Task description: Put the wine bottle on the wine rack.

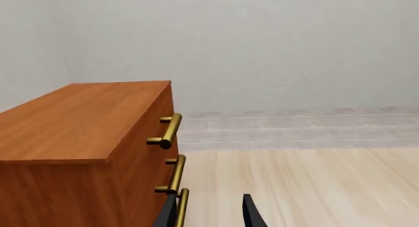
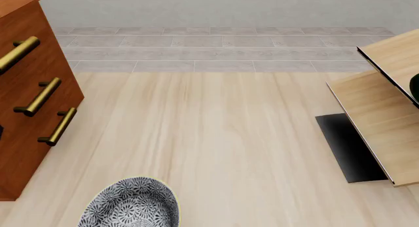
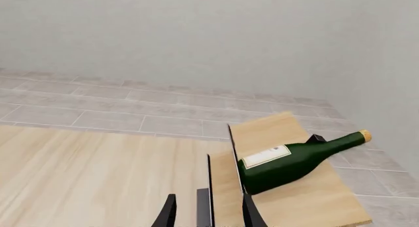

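The dark green wine bottle [image 3: 288, 161] lies on its side on a slanted panel of the tan wine rack [image 3: 307, 192], with its cork pointing away from my right gripper [image 3: 209, 214]. That gripper is open and empty, a little short of the rack. In the front view the rack [image 2: 379, 109] stands at the right edge on its black base, and only a dark sliver of the bottle [image 2: 415, 87] shows. My left gripper [image 1: 209, 214] is open and empty beside the cabinet. Neither gripper shows in the front view.
A reddish-brown drawer cabinet [image 2: 26, 89] with brass handles stands at the left and takes up the lower left of the left wrist view [image 1: 78, 124]. A patterned blue-and-white bowl [image 2: 131, 205] sits at the near edge. A grey tiled floor and wall lie beyond the table.
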Available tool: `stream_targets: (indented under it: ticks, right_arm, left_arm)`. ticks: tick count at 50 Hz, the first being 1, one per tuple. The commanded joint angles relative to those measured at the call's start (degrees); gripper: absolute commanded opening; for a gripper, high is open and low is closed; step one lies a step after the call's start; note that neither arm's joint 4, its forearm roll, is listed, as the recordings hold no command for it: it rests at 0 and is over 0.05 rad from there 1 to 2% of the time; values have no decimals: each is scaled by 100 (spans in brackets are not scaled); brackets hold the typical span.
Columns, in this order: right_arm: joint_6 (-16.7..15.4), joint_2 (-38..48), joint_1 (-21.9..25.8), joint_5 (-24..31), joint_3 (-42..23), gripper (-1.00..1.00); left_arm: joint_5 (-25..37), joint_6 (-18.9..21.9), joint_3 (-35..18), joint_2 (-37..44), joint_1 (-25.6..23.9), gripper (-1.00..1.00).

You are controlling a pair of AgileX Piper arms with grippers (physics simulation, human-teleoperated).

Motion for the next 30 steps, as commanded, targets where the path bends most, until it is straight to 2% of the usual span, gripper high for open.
stream_targets:
  ticks: [1, 30]
  right_arm:
    - [-21, -228, -39, 278, -84, 100]
    - [-110, -488, -1, 955, -687, 100]
  left_arm:
    - [124, 7, -140, 1, 51, 100]
    - [787, -30, -783, 0, 149, 100]
